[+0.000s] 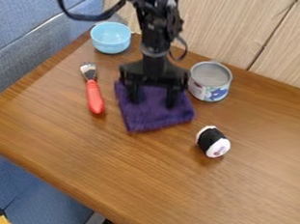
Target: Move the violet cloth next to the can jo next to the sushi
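Observation:
The black gripper (pixel 153 97) hangs over the upper part of the violet cloth (pixel 153 118), its two fingers apart and pointing down at the fabric; whether they touch it I cannot tell. The cloth lies flat on the wooden table, its upper edge partly hidden by the gripper. Just right of the gripper stands the open-topped can (pixel 209 81), grey inside with a printed label. The toy sushi (pixel 213 141), white with a black band, lies to the lower right of the cloth, apart from it.
A red-handled utensil (pixel 94 95) lies left of the cloth on the table (pixel 154 182). Behind it, near the table's back left edge, is a light blue bowl (pixel 110 37). A wooden panel (pixel 229 27) rises along the back, and blue seating (pixel 38 33) borders the left.

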`<control>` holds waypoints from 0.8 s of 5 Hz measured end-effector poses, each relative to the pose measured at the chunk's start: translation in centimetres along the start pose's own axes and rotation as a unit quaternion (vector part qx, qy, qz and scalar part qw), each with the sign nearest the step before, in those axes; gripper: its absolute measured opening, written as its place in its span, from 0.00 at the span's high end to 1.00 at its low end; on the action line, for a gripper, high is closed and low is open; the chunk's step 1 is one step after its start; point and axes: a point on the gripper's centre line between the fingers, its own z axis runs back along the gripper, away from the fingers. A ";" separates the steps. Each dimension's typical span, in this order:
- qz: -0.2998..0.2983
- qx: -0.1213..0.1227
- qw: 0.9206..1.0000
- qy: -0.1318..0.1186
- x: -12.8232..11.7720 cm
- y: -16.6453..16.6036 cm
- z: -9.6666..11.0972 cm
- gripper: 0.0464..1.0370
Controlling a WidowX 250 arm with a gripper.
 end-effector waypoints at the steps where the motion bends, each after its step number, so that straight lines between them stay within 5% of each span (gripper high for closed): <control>1: -0.010 -0.007 1.000 0.003 -2.0 -0.3 0.1 0.04; 4: -0.032 -0.002 0.999 0.027 -7.7 -0.8 0.4 0.04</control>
